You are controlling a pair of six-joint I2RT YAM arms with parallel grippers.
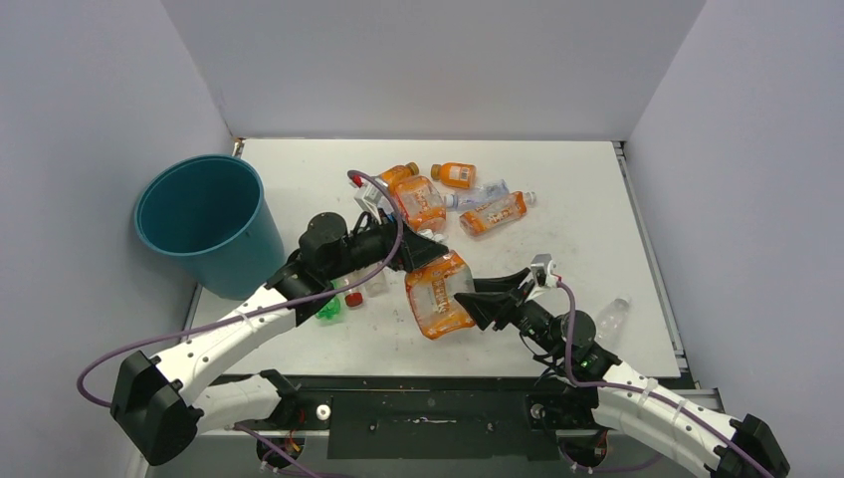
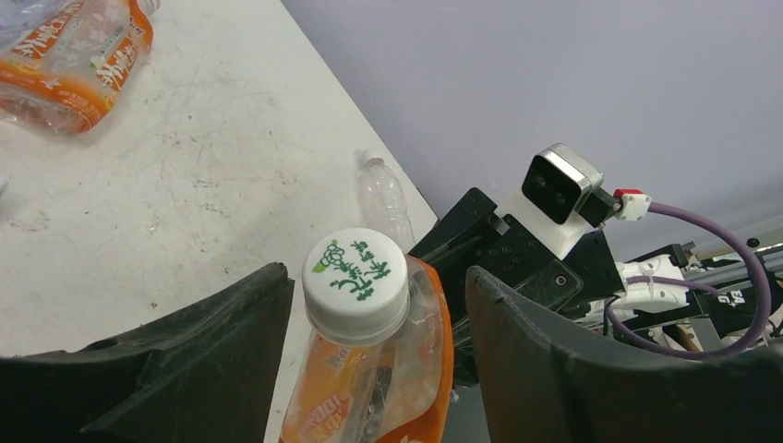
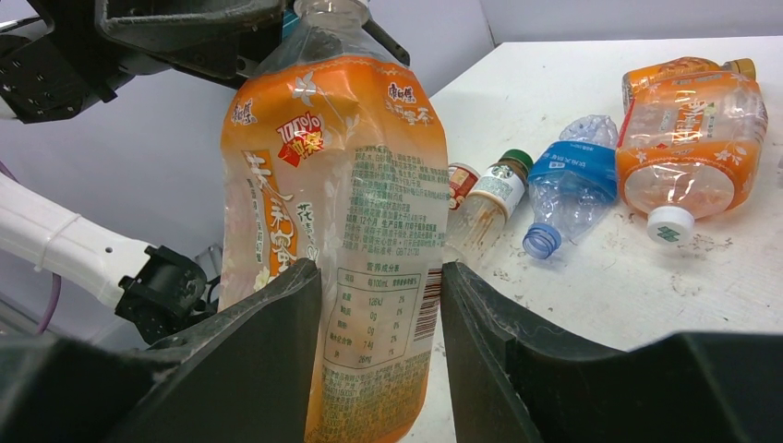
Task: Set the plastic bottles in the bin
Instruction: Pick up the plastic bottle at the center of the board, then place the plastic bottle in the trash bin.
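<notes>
A large orange-labelled bottle (image 1: 438, 296) with a white cap (image 2: 355, 280) is held off the table between the two arms. My right gripper (image 3: 380, 272) is shut on its lower body; it also shows in the top view (image 1: 476, 299). My left gripper (image 2: 377, 277) is open around the cap and neck, with a gap on each side; in the top view it (image 1: 428, 257) is at the bottle's top end. The teal bin (image 1: 204, 224) stands at the far left. Several bottles lie at the back: orange ones (image 1: 423, 202) (image 1: 493, 212) and a blue-labelled clear one (image 1: 478, 194).
A clear bottle (image 1: 612, 317) lies near the right front edge. A green bottle (image 1: 328, 309) and a red-capped one (image 1: 353, 297) lie under the left arm. A small brown bottle with a green cap (image 3: 489, 198) lies beside a crushed blue-labelled one (image 3: 572, 180). Grey walls enclose the table.
</notes>
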